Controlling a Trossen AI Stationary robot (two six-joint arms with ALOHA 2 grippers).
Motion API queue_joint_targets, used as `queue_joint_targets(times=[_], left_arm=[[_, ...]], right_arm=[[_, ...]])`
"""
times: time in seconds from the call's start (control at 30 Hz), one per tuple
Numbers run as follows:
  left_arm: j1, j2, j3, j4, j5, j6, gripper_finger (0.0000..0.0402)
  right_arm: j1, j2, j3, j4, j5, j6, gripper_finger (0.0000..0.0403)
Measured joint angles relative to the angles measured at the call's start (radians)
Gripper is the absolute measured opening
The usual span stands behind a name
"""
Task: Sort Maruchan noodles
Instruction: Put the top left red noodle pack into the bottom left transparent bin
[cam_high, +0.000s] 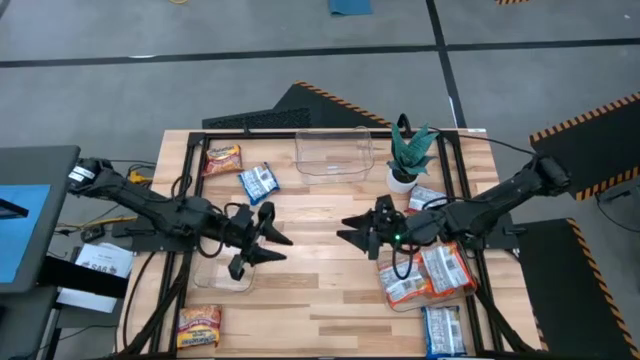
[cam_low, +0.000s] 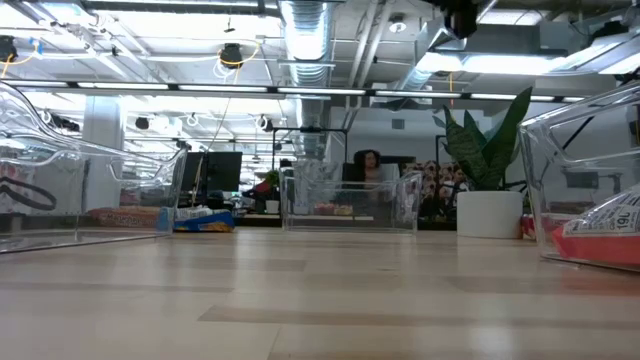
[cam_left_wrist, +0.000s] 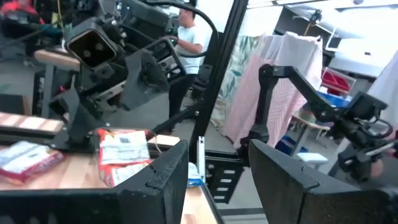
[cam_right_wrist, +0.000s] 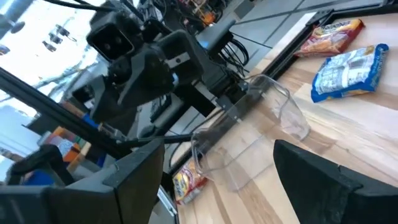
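Observation:
The noodle packets lie flat on the table. A red-orange packet (cam_high: 222, 158) and a blue-and-white one (cam_high: 259, 182) are at the far left, and both also show in the right wrist view (cam_right_wrist: 329, 34) (cam_right_wrist: 351, 68). A yellow-red packet (cam_high: 198, 327) lies at the near left. Several orange-and-white packets (cam_high: 425, 275) lie in a clear bin at the right, and a blue one (cam_high: 443, 330) lies nearer. My left gripper (cam_high: 275, 247) (cam_left_wrist: 217, 168) and my right gripper (cam_high: 347, 229) (cam_right_wrist: 217, 174) face each other over the table's middle, both open and empty.
A clear bin (cam_high: 333, 153) stands at the far middle and another (cam_high: 222, 272) under my left gripper. A potted green plant (cam_high: 410, 150) stands at the far right, with one more packet (cam_high: 425, 197) beside it. Bare wood (cam_high: 310, 300) lies in the middle and near part.

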Motion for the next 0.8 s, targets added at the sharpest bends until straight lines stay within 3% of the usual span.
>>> queue_joint_targets(times=[0.13, 0.23, 0.43, 0.6, 0.8], left_arm=[[0.049, -0.008, 0.001, -0.03, 0.023, 0.037, 0.0153], [0.127, -0.014, 0.023, -0.14, 0.018, 0.012, 0.0153], [0.364, 0.006, 0.252, -0.715, 0.003, 0.044, 0.0153], [0.6, 0.063, 0.433, -1.204, -0.175, 0.033, 0.0153], [0.886, 0.115, 0.44, -1.526, -0.201, 0.025, 0.0153]], right_arm=[[-0.027, 0.004, 0.0, 0.042, -0.003, -0.012, 0.0324], [-0.049, -0.007, 0.0, 0.066, -0.003, -0.062, 0.0324], [-0.135, -0.058, 0.0, 0.06, -0.031, -0.208, 0.0324], [-0.242, -0.099, 0.0, 0.019, -0.193, -0.298, 0.0324], [-0.352, -0.106, 0.0, -0.008, -0.311, -0.322, 0.0324]])
